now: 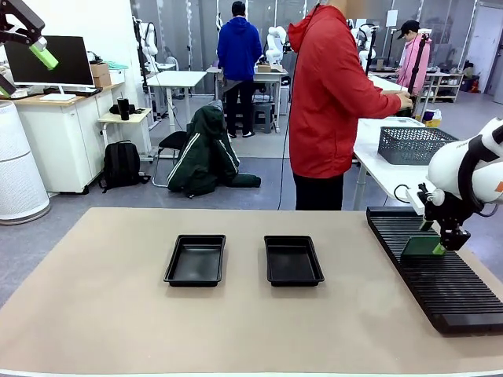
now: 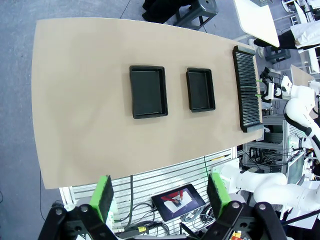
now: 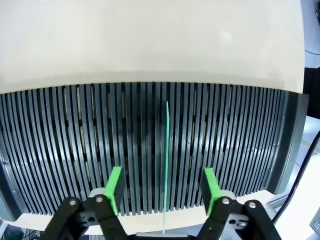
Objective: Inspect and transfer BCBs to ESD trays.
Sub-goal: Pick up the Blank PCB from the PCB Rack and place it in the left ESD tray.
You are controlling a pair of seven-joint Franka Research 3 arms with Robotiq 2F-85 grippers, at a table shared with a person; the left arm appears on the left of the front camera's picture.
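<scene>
Two black ESD trays [image 1: 195,260] [image 1: 293,260] lie side by side mid-table, both with bare floors; the left wrist view shows them from above [image 2: 148,91] [image 2: 200,89]. One pale-green BCB [image 1: 420,248] stands on edge in a slot of the long black ribbed rack [image 1: 448,290] at the right. My right gripper [image 1: 442,246] hangs over that board. In the right wrist view the BCB [image 3: 166,150] runs as a thin line between the fingers, and the gripper [image 3: 163,187] is open with a gap on each side. My left gripper [image 2: 161,197] is open and empty, raised high at the left [image 1: 43,55].
A person in a red jacket [image 1: 330,102] stands at the far side, turned toward a white side table with a dark wire mesh basket [image 1: 413,145]. The rack [image 2: 248,90] lies along the table's right edge. Bare tabletop [image 1: 102,298] surrounds the trays.
</scene>
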